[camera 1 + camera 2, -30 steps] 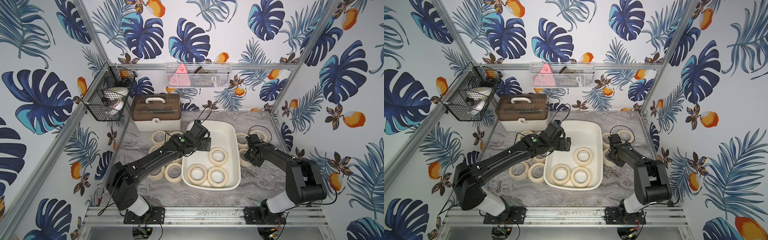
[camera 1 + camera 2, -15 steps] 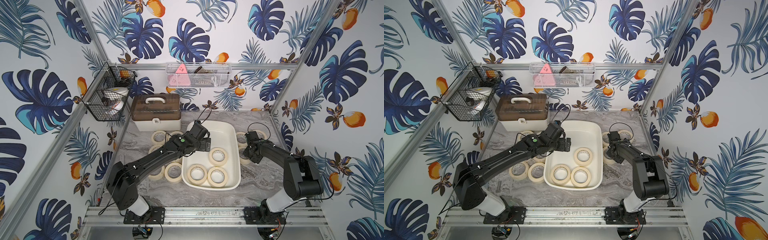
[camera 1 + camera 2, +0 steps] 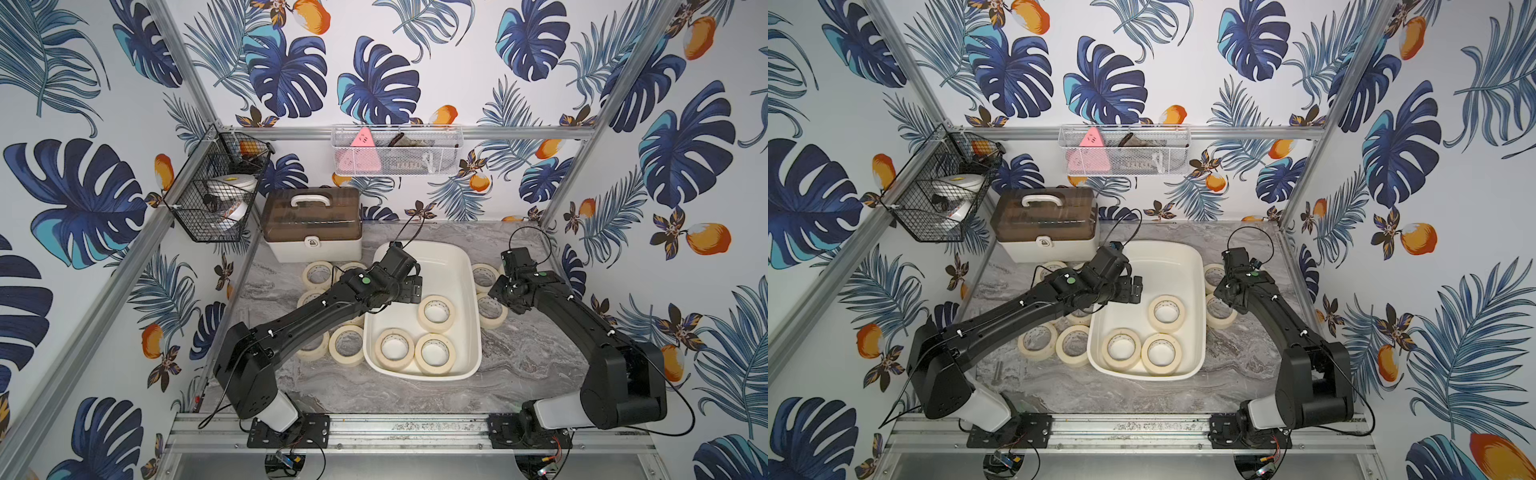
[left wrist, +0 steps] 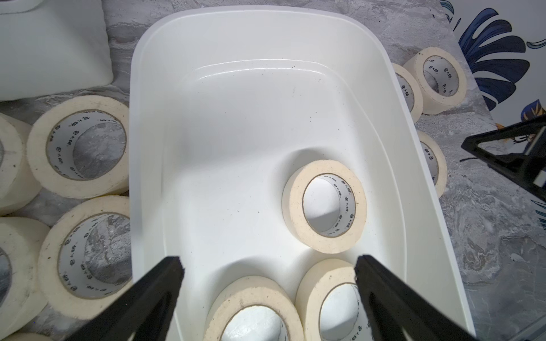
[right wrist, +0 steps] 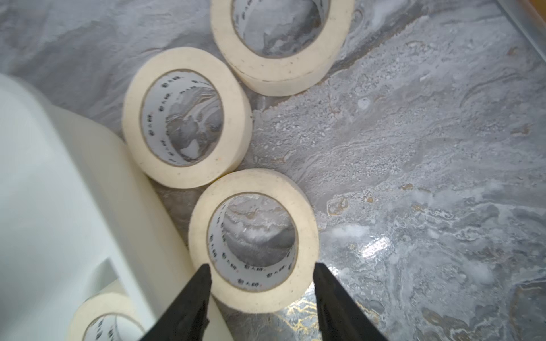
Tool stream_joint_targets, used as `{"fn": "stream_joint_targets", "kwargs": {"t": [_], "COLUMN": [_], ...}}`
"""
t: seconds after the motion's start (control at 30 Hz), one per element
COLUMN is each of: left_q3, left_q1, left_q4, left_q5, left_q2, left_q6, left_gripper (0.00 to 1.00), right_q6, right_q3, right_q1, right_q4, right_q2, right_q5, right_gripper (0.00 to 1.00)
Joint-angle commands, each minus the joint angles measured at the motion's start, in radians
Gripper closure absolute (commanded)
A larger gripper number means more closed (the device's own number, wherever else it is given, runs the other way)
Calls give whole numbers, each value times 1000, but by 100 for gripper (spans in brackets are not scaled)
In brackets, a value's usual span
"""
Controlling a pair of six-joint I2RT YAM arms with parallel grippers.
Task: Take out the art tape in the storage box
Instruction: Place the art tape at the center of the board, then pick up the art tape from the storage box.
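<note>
Counting three art tape (image 3: 435,312) rolls lying flat in the storage box (image 3: 444,266), the rest sitting out on the table (image 3: 523,357) on both sides, so looking mostly done. Hovering over the box with left gripper (image 4: 269,265) wide open, empty. Hovering above a table roll beside the box wall with right gripper (image 5: 262,273), jaws part-open, apparently gripping nothing.

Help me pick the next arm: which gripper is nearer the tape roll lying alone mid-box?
Left. The left gripper hovers over the storage box, beside the lone roll; the right gripper is outside its wall, above another roll.
</note>
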Motion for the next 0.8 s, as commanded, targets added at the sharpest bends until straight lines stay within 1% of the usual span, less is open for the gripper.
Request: {"fn": "stream_joint_targets", "kwargs": {"t": [0.0, 0.13, 0.2, 0.3, 0.37, 0.53, 0.6, 0.77], "left_q3": [4, -2, -4, -6, -6, 25, 29, 39], "left_q1": [3, 2, 3, 0, -7, -44, -49, -55], "left_q4": [9, 24, 35, 60, 76, 79, 91, 119], "left_q5": [16, 49, 65, 108, 130, 120, 133, 131], "left_q2": [4, 18, 34, 68, 97, 189, 226, 295], "left_q6": [-10, -19, -24, -40, -49, -66, -73, -95], "left_gripper": [1, 1, 1, 2, 3, 5, 8, 14], "right_q6": [-79, -136, -156, -174, -181, -187, -186, -177], "right_q3": [32, 60, 69, 70, 103, 111, 111, 112], "right_q1": [1, 4, 15, 42, 57, 80, 90, 113], "right_q4": [-54, -63, -61, -68, -75, -83, -79, -77], "right_q2": [-42, -99, -124, -150, -155, -142, -140, -136], "right_q5": [-88, -181, -199, -192, -188, -201, -200, -150], "right_gripper": [40, 37, 36, 36, 35, 35, 35, 36]}}
